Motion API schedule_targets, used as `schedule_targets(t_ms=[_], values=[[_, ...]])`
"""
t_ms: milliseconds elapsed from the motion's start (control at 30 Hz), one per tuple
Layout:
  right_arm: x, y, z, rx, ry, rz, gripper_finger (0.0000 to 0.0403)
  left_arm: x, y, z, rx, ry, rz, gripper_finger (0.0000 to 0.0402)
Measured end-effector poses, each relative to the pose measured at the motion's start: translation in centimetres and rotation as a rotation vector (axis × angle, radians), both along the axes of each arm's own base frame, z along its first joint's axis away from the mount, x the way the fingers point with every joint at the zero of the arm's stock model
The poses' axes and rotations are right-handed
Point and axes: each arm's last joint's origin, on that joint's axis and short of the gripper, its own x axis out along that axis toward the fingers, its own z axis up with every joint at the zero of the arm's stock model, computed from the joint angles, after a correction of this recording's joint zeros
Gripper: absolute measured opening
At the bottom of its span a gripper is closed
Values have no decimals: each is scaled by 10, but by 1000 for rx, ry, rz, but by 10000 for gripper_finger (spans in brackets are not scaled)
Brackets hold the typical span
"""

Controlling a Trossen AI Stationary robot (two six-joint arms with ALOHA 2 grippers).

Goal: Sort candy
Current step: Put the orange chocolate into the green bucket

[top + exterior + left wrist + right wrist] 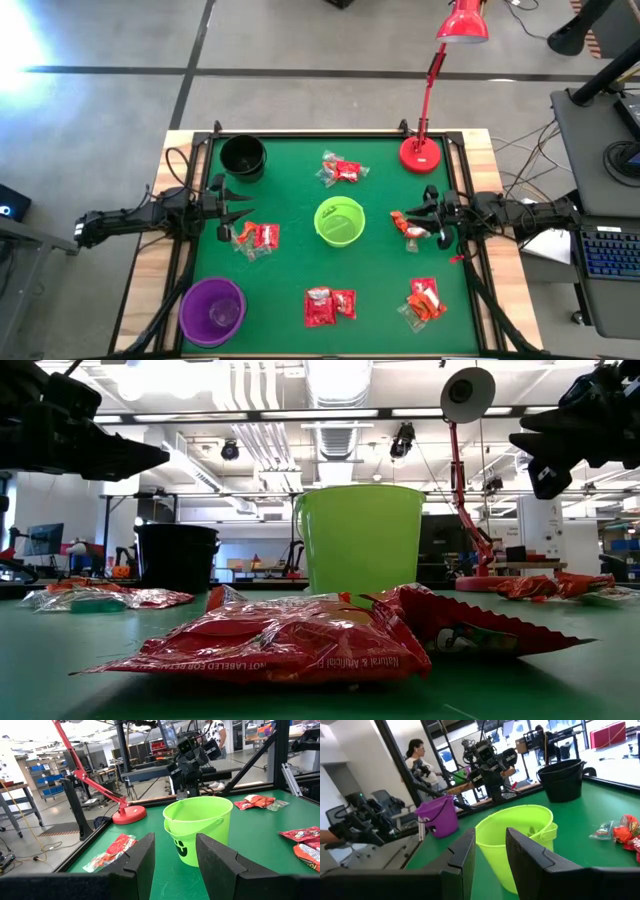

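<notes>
I see both arms reaching in over the table's side edges. The left gripper hangs partly open and empty near the left edge, just beside a candy pile. The right gripper, partly open, holds nothing, above candy by the right edge. The green bowl stands mid-table between them, open mat around it. More candy lies along the front and back edges.

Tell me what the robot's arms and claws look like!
Both arms are dark, nearly black, built from jointed sections with black cables trailing at their bases. The left gripper and right gripper each end in two flat, blocky black fingers, with no markings visible.
</notes>
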Motion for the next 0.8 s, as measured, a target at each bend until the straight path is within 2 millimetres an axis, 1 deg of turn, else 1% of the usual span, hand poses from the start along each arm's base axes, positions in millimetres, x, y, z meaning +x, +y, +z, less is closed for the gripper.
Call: schedule_targets(t_ms=[200, 433, 700, 800], values=[[0, 0, 0, 52, 2, 2, 100, 0, 0, 0, 0, 0, 1, 126], [0, -1, 0, 55, 0, -32, 100, 0, 0, 1, -21, -16, 0, 126], [0, -5, 0, 71, -5, -176, 100, 0, 0, 3, -10, -28, 0, 126], [0, -5, 0, 72, -6, -183, 100, 0, 0, 3, -17, -28, 0, 126]])
